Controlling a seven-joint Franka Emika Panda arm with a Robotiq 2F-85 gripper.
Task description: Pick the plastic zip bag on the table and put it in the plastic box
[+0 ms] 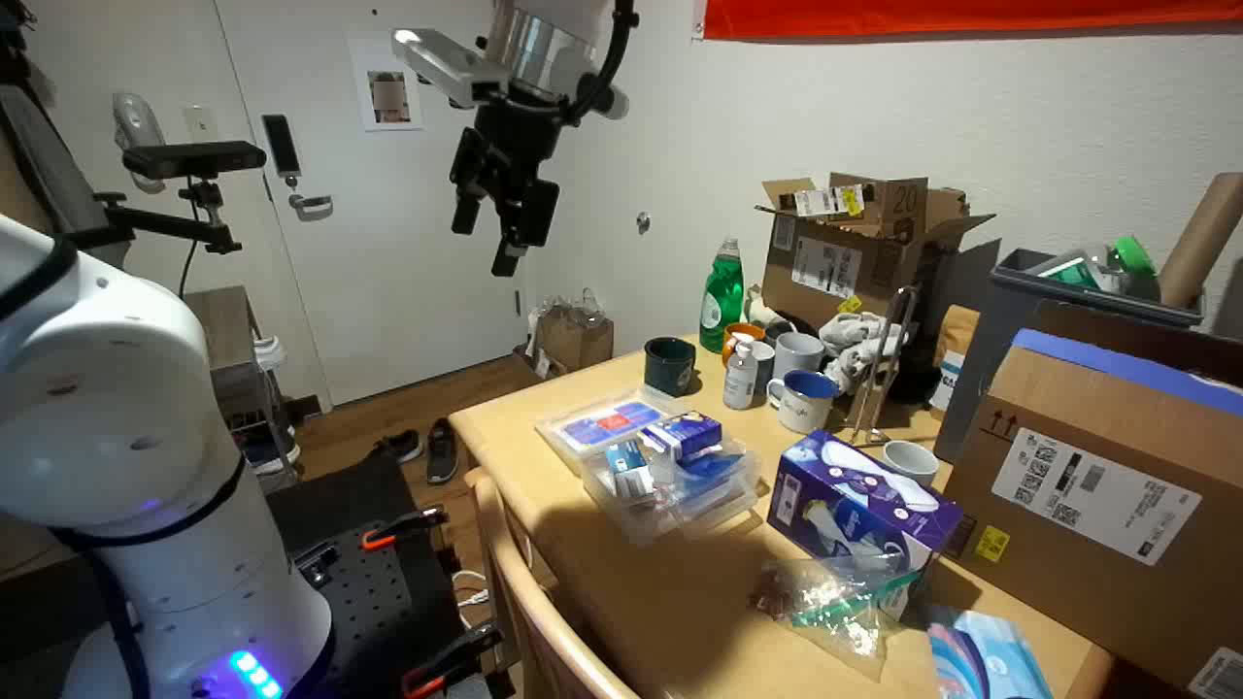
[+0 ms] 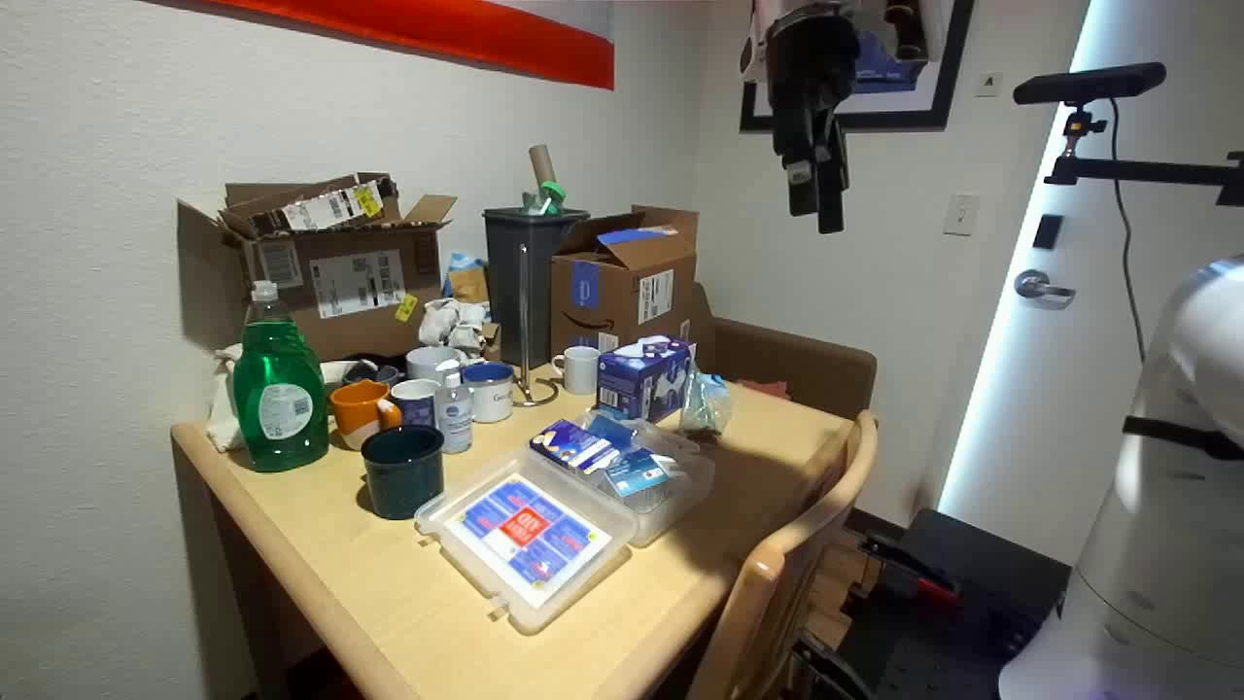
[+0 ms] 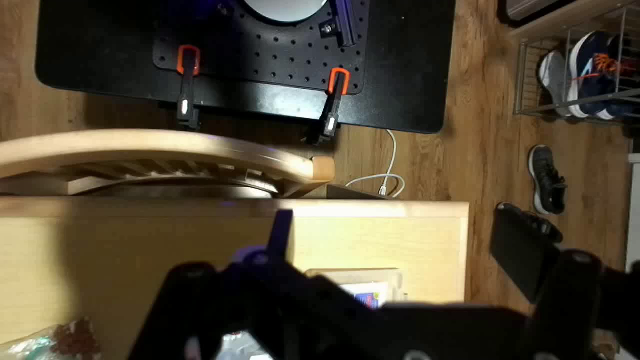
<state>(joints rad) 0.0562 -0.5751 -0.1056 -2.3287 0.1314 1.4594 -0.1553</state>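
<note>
The plastic zip bag [image 1: 835, 614] lay on the tabletop [image 1: 660, 621], well below the jaws and off to one side, just beside a purple carton [image 1: 855, 500]. The jaws stood spread wide, up in the air. In the wrist view the bag showed at the lower left corner, cut by the frame's edge, with the jaws to its right. In an exterior view, a card [image 2: 526, 530] in the lid [image 2: 589, 575] of the plastic box [image 2: 675, 510] read FIRST AID. A white mug [image 1: 804, 408] read Google; a brown cardboard box [image 1: 891, 209] showed 20. The bag's green zip strip [image 1: 879, 592] ran slantwise in an exterior view, right end higher, reddish contents to its left; the film was crumpled, its long axis unclear.
</note>
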